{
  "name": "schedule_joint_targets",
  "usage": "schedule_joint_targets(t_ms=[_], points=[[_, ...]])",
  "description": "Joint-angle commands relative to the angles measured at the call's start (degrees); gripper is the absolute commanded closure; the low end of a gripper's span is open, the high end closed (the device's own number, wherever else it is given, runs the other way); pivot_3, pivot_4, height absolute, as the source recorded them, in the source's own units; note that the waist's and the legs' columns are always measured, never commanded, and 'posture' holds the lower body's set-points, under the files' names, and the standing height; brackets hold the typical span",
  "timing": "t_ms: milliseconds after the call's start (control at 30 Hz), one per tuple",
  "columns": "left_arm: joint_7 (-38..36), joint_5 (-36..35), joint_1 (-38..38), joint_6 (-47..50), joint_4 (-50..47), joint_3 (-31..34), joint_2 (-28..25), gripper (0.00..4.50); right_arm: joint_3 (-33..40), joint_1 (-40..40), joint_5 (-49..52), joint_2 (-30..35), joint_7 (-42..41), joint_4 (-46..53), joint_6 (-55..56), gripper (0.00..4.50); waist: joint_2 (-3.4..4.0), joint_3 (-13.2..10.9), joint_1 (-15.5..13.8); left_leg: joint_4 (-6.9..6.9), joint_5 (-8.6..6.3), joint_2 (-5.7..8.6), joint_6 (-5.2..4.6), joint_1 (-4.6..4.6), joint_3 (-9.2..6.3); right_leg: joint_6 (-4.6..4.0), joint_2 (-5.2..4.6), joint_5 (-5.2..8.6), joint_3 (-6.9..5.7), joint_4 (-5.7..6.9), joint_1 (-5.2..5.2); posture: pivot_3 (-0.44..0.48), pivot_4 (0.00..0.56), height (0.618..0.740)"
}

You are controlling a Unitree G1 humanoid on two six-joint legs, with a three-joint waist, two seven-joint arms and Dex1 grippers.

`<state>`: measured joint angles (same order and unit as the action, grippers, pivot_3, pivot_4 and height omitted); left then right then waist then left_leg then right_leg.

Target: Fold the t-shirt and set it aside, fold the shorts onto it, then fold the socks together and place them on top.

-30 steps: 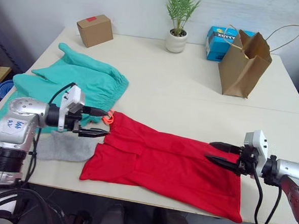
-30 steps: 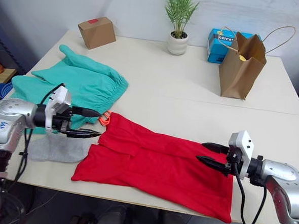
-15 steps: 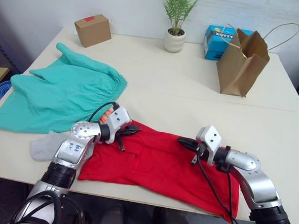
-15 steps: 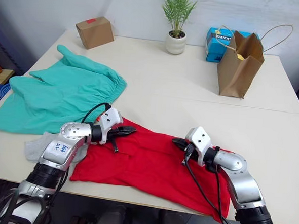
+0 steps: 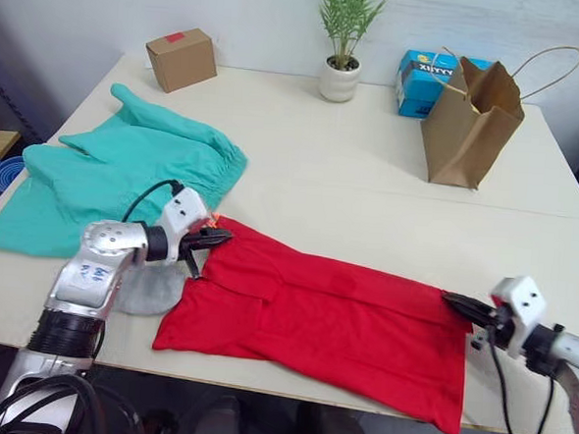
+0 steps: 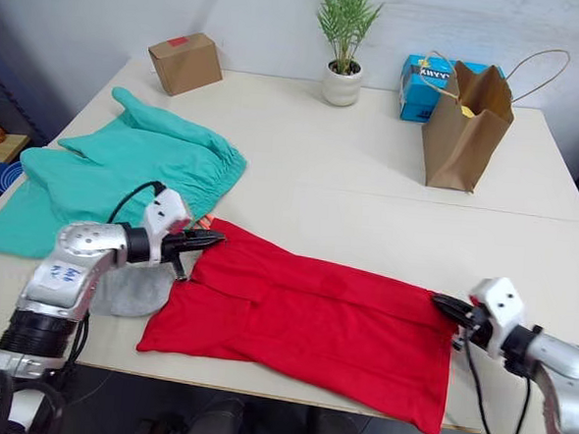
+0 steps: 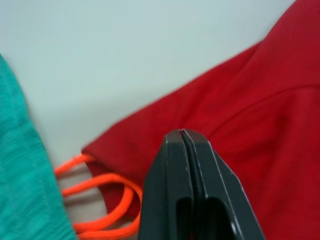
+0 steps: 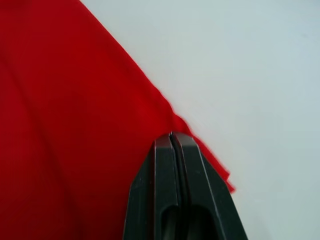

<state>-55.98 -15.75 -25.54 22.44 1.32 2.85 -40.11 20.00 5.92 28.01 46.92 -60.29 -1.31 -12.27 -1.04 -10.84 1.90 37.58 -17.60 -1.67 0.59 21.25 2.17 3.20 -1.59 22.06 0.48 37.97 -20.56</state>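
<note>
Both grippers moved apart, pinching the flat red t-shirt point(image 5: 333, 313).

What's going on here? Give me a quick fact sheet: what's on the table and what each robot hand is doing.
t-shirt: red, spread flat along the near table edge, partly folded
shorts: teal-green, lying on the left, orange drawstring beside the shirt's corner
socks: grey, partly under the left arm
left gripper: fingers shut, at the shirt's far left corner
right gripper: fingers shut, at the shirt's right edge
back of table: cardboard box, potted plant, blue box, brown paper bag
</note>
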Motion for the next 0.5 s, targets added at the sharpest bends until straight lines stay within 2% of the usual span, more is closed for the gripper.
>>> schedule_joint_targets(t_ms=[33, 100, 167, 233, 367, 467, 500], points=[[-7.8, -6.1, 0.4, -1.4, -1.8, 4.6, -4.0, 4.31, 2.4, -0.2, 8.6, 9.4, -6.3, 9.6, -14.0, 4.33, 0.05, 0.0, 0.4, -0.01, 0.01, -0.01, 0.01, -0.03, -0.01, 0.0, 0.01, 0.0, 0.0, 0.02, 0.0, 0.0, 0.15, 0.74], [-11.5, -6.3, 0.4, -4.6, -1.4, 4.7, -6.2, 3.88, 0.9, -3.2, 7.9, 14.6, -6.6, 9.7, -18.6, 3.89, 0.05, -0.1, 0.4, -0.05, 0.02, -0.01, 0.01, -0.11, -0.02, -0.01, 0.01, 0.0, -0.01, 0.05, 0.02, 0.0, 0.15, 0.74], [-15.4, -9.1, 2.2, -7.0, -3.2, 5.8, -6.7, 3.28, -0.3, -6.8, 6.9, 16.5, -6.5, 8.1, -19.1, 3.26, -0.02, 0.0, 0.3, -0.21, 0.08, -0.04, 0.04, -0.18, -0.07, -0.13, 0.02, -0.07, -0.05, -0.07, 0.07, 0.0, 0.15, 0.74], [-20.5, -14.4, 6.6, -7.4, -6.9, 7.8, -6.5, 2.64, -3.3, -8.9, 5.5, 19.4, -9.6, 7.0, -20.6, 2.53, -0.02, 0.0, 0.1, -0.24, 0.07, -0.01, 0.03, -0.13, -0.06, -0.13, -0.01, -0.07, -0.05, -0.14, 0.03, 0.0, 0.15, 0.74], [-22.2, -16.6, 13.2, -8.2, -10.8, 9.1, -6.7, 1.45, -12.7, -16.4, 1.0, 22.8, -13.6, 4.9, -22.1, 1.19, 0.01, -0.1, -0.1, -0.37, 0.06, -0.02, 0.02, 0.07, -0.06, -0.14, -0.02, -0.05, -0.05, -0.32, -0.14, 0.0, 0.15, 0.74], [-21.8, -17.6, 12.9, -10.0, -12.3, 10.5, -6.2, 0.53, -18.5, -24.8, -1.6, 21.9, -13.7, -0.1, -25.7, 0.19, 0.07, -0.1, -0.3, -0.28, 0.07, -0.01, -0.01, 0.18, -0.07, -0.14, -0.04, -0.05, -0.07, -0.26, -0.24, 0.0, 0.15, 0.74], [-21.5, -18.1, 12.4, -10.0, -12.7, 10.9, -6.4, 0.17, -20.3, -26.7, -3.0, 21.8, -14.0, -1.6, -25.9, 0.0, 0.08, -0.1, -0.4, -0.26, 0.09, 0.02, -0.05, 0.17, -0.07, -0.14, -0.09, -0.06, -0.07, -0.24, -0.21, 0.0, 0.15, 0.74]])
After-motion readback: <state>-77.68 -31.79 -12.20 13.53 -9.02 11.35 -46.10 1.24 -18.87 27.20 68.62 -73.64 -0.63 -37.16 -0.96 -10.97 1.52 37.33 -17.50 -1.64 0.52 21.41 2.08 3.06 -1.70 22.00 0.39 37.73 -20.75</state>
